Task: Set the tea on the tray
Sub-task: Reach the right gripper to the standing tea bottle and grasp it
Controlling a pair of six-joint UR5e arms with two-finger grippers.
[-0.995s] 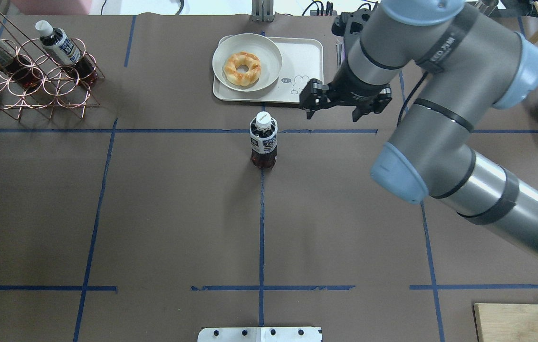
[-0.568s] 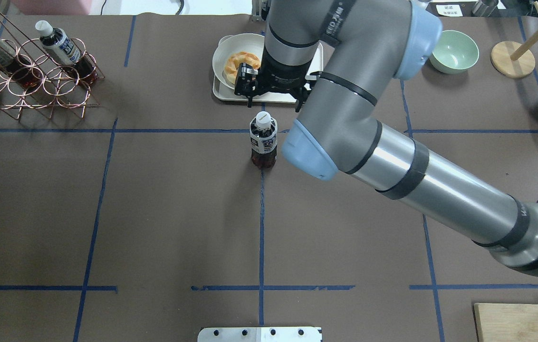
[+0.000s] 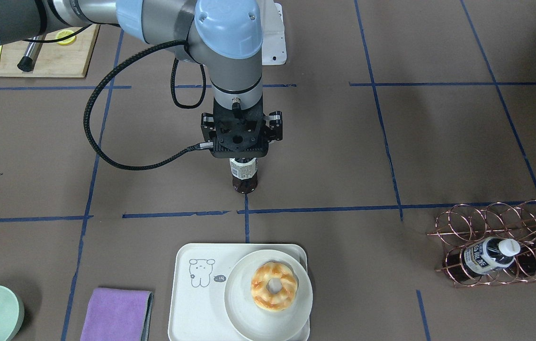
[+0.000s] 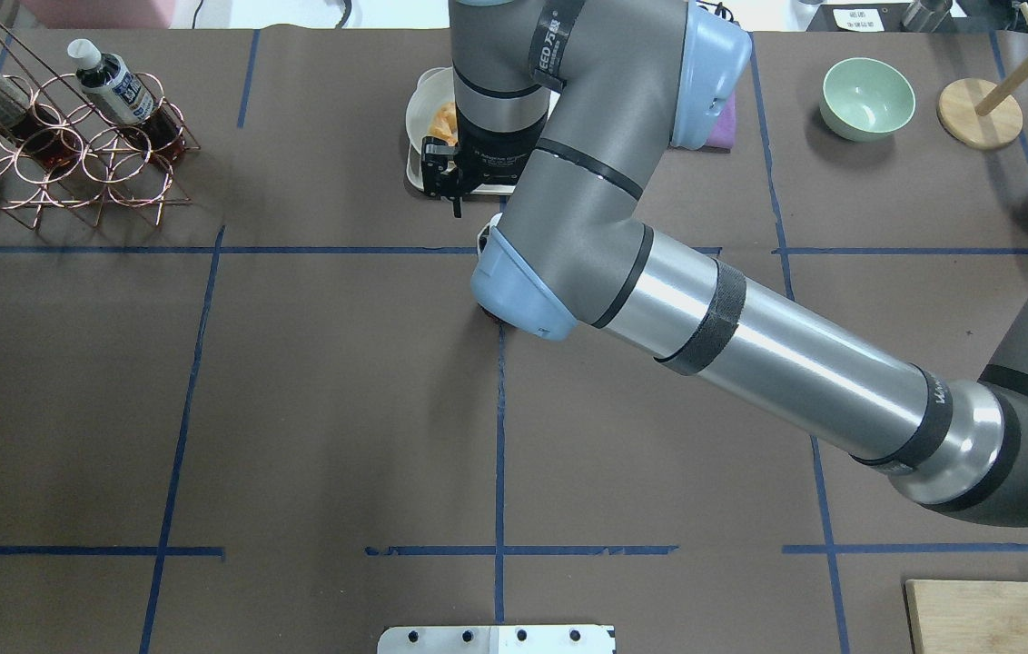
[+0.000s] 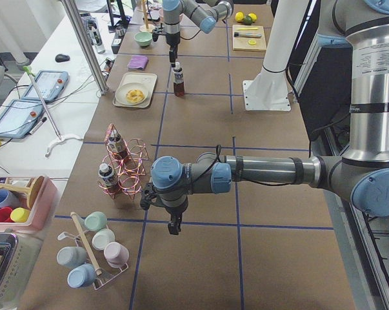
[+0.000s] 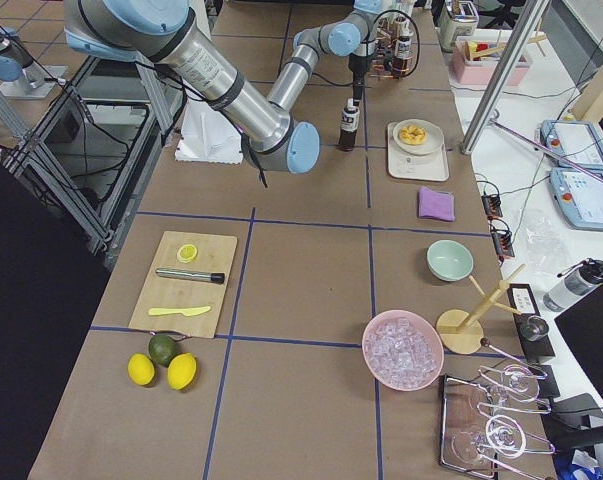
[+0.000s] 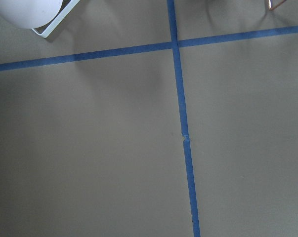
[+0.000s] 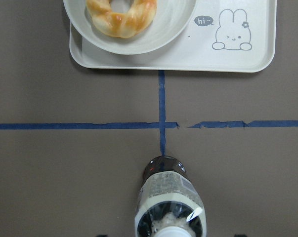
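Hung right tool (image 3: 243, 152) directly above upright tea (image 3: 244, 177), long axis vertical, jaws apart, gripping nothing. Found tray (image 3: 187, 308) beyond tea, at middle of surface's far edge.

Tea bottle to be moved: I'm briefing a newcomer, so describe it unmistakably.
Find the cream cartoon tray. Near its long edge one small dark tea bottle stands upright on the table; its two twins lie tilted in the copper wire rack.

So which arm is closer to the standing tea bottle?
Right: the right gripper hangs directly above the bottle; the left gripper is far off, near the wire rack.
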